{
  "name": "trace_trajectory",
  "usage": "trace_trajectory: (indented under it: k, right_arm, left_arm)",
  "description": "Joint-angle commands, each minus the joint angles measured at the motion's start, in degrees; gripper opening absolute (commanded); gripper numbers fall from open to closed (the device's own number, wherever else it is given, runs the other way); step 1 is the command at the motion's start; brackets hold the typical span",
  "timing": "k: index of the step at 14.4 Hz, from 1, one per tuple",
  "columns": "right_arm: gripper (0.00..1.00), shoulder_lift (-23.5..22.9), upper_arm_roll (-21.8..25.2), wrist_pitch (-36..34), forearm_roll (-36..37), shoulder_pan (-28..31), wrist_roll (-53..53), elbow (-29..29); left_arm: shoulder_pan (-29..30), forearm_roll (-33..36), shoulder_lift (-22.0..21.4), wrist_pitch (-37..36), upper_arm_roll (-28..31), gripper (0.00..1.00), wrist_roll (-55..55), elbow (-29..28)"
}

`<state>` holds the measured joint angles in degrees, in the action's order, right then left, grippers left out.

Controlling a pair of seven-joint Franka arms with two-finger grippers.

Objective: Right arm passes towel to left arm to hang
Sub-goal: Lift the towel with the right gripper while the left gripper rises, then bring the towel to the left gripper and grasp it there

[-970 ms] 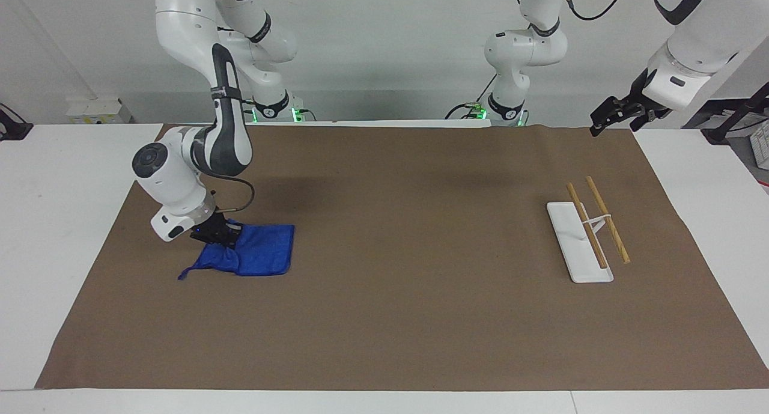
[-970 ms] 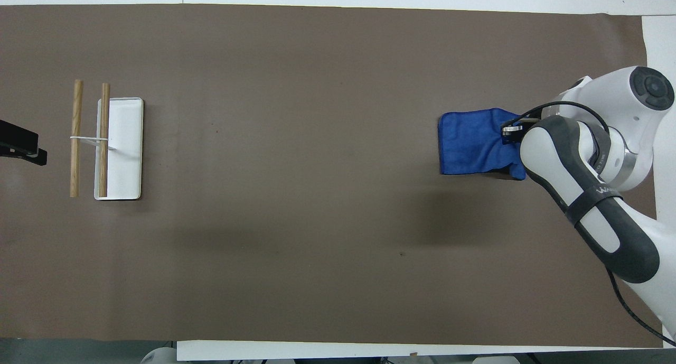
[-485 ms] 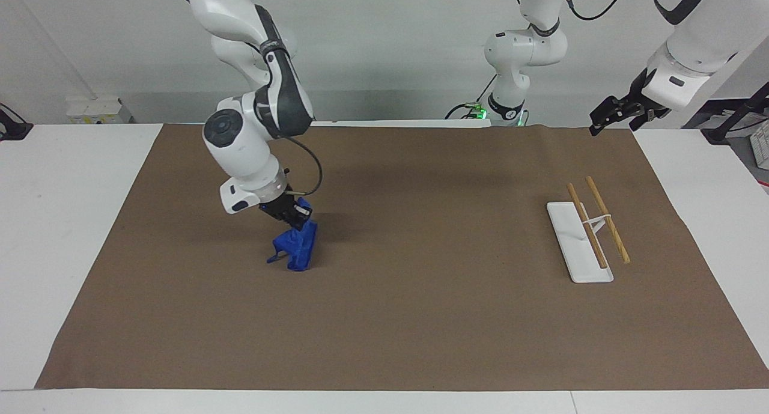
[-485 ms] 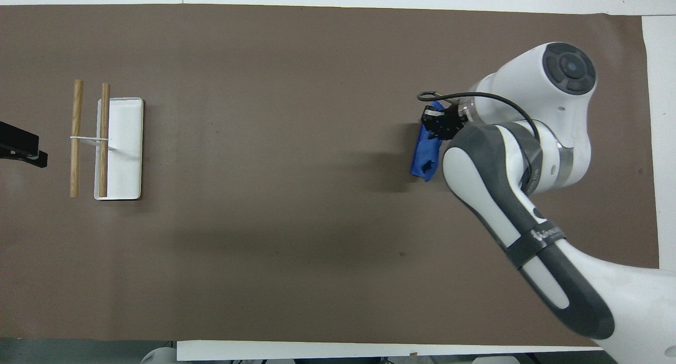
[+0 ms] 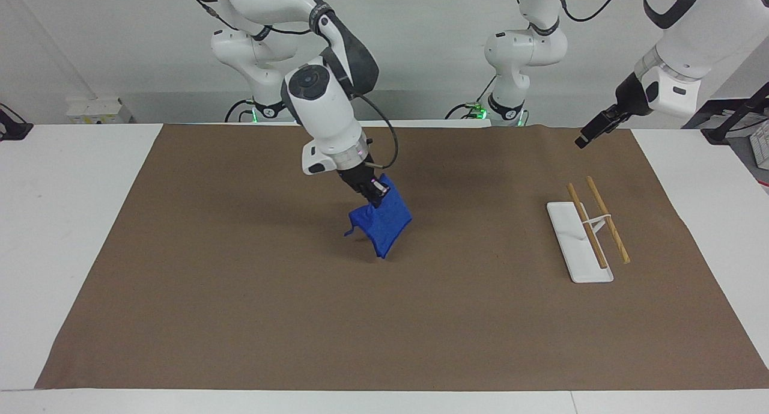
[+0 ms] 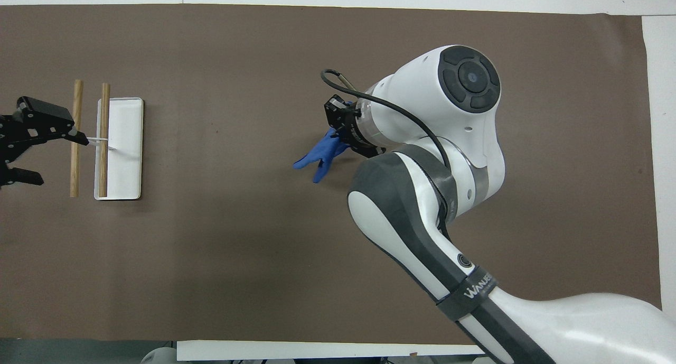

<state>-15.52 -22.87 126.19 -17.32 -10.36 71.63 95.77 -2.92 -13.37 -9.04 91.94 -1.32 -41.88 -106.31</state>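
Right fingers (image 5: 377,193) pinch only the towel (image 5: 383,223) corner at 12 o'clock, so it may slip before the left fingers (image 5: 584,140), spread wide, take it.

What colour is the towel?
Bright blue; the towel shows best in the facing view.

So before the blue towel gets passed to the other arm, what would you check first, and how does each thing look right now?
1. Right gripper shut on the towel: ok.
2. Towel lifted off the brown mat, hanging free over the mat's middle: ok.
3. Left gripper open, ready to receive: ok.
4. Left gripper close enough to take the towel: not ok; it is up in the air at the left arm's end of the table, by the rack.
5. Rack upright, both wooden bars bare: ok.
6. Towel's hanging loop reachable: cannot tell.
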Motion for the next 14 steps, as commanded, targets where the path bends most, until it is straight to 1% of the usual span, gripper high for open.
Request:
trace_trajectory:
  k: [1, 2, 3, 4, 5, 6, 8, 9, 10, 13, 14]
  right_arm:
    - [0.00, -2.6, -3.0, 4.5, -6.4, 0.0, 4.6, -3.2]
    - [0.00, -3.3, -4.1, 5.5, -9.1, -0.1, 5.7, -4.4]
    - [0.00, -3.7, -4.6, 6.3, -12.4, -0.2, 6.5, -5.2]
    - [0.00, -4.2, -5.2, 6.9, -16.3, -0.4, 7.4, -6.8]
    - [0.00, -4.7, -5.5, 8.0, -19.3, -0.9, 8.9, -8.2]
    - [0.00, -5.5, -5.6, 10.3, -20.6, -1.9, 11.0, -9.7]
    - [0.00, -7.2, -6.2, 18.8, -20.6, -3.7, 16.0, -10.6]
    - [0.00, -7.8, -7.4, 23.1, -20.6, -4.4, 17.7, -10.6]
    - [0.00, -8.3, -8.9, 26.0, -20.6, -4.7, 18.2, -10.6]
    - [0.00, -8.7, -9.5, 26.9, -20.4, -4.8, 18.4, -10.6]
    - [0.00, -8.7, -9.6, 27.0, -20.3, -4.8, 18.4, -10.6]
  left_arm:
    - [-2.2, -1.3, -8.7, 10.0, -0.5, 1.00, -10.1, -14.3]
    - [-2.2, -3.9, -9.0, 12.9, -0.5, 1.00, -16.2, -15.5]
    - [-1.7, -8.5, -8.7, 14.2, -0.4, 1.00, -21.7, -15.8]
    - [-1.7, -11.3, -8.5, 15.9, -0.5, 1.00, -27.1, -16.2]
    - [-1.9, -12.6, -8.6, 17.1, -0.5, 1.00, -30.4, -17.3]
    - [-2.4, -14.8, -8.7, 18.3, -0.5, 1.00, -33.3, -18.1]
    - [-2.4, -18.0, -8.7, 20.2, -0.6, 1.00, -38.5, -19.0]
    - [-2.5, -19.0, -8.7, 21.2, -0.7, 1.00, -40.5, -19.4]
    - [-2.4, -20.4, -8.7, 22.4, -0.6, 1.00, -41.3, -19.4]
    - [-2.1, -24.1, -8.6, 26.5, -0.6, 1.00, -44.2, -19.7]
    - [-2.4, -24.3, -8.5, 30.1, -0.6, 1.00, -47.5, -20.4]
